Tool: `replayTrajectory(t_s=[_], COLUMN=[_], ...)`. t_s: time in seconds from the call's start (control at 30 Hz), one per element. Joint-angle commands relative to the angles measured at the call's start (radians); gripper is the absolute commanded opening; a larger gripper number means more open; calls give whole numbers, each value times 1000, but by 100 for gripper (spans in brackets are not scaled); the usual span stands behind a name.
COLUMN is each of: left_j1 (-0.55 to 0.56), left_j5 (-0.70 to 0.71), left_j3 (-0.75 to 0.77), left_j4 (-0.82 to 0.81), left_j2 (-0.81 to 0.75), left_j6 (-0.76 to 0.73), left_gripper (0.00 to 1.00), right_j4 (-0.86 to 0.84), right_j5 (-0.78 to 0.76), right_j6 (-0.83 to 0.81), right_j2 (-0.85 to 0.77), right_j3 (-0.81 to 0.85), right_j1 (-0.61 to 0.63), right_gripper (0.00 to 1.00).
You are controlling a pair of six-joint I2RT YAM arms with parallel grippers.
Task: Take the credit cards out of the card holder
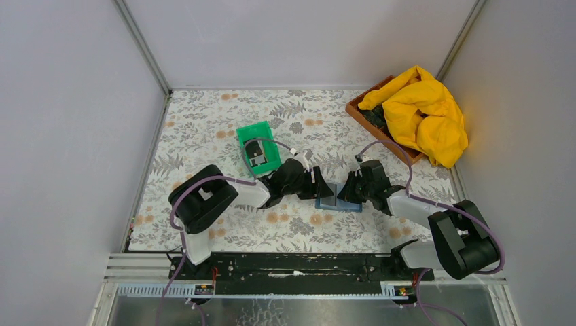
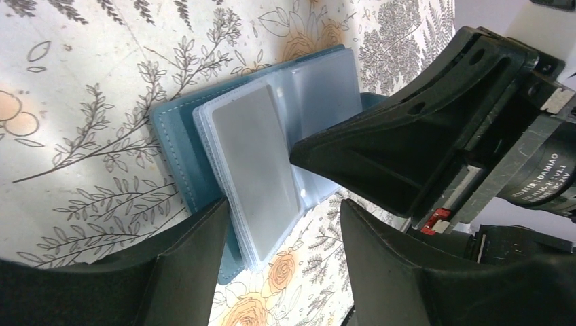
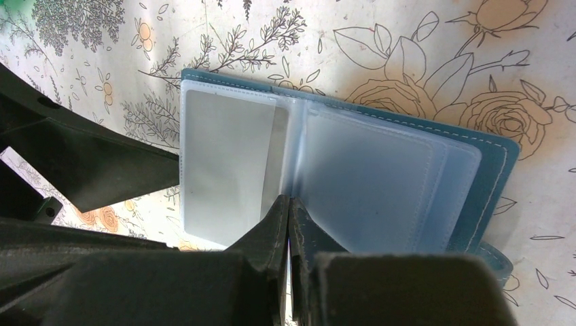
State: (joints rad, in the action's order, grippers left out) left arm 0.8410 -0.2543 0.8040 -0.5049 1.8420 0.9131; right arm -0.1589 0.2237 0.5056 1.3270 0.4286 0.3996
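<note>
Clenching the right hand [image 3: 289,204] at the near edge of the card holder [image 3: 498,180], fingertips pressed together right by the fold of the clear sleeves; not showing whether a sleeve is nipped between them. Showing, from the right wrist only, a grey card [image 3: 227,159] tucked in the sleeve left of the fold and milky, paler sleeves stacked right of it.

Spreading the left hand [image 2: 284,217] wide, released, one finger on either side of the sleeves' end, gripping nothing. Catching, from the left wrist, the stitched blue cover poking out beside the sleeves and the right hand's dark wedge lying over the other half.

Lying open and face up near the middle of the tabletop [image 1: 204,129], between the two hands, long axis running left to right, fold running near to far. Leaving bare patterned surface before and behind the holder; crowding its left and right ends with the arms.

Farther back, from the top only: resting dark cards [image 1: 256,157] in a green tray [image 1: 251,129] just behind the left hand; heaping a yellow cloth [image 1: 424,115] over a brown box [image 1: 354,109] at the far right corner.
</note>
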Motion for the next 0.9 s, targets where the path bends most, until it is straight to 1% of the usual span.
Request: replayTrajectory(t_s=[0.0,0.37,0.57,0.6,0.67,0.8,0.87], left_j1=[19,24,25,25,24,25,25], left_j5=[-41,-46,-55,-54,-53,-52,-53], left_j3=[40,55,64,66,69,70,71], left_j4=[-55,-48,-58,-62,-64,-71,-76], left_j2=[-1,-30,-19,-19,-19,-15,-12], left_j6=[22,25,30,31,32,35,37], left_gripper=[68,68,68,68,68,68,68], right_j4=[19,22,50,58,74,100,105], right_j5=[6,6,3,3,3,4,17], right_j6=[-4,0,1,2,1,-5,-6], right_j2=[18,3,-51,-68,-96,-128,-142], right_j3=[-11,-16,-16,-16,-12,-1,2], right_j1=[8,8,8,7,8,7,8], right_gripper=[4,4,5,8,21,38,49])
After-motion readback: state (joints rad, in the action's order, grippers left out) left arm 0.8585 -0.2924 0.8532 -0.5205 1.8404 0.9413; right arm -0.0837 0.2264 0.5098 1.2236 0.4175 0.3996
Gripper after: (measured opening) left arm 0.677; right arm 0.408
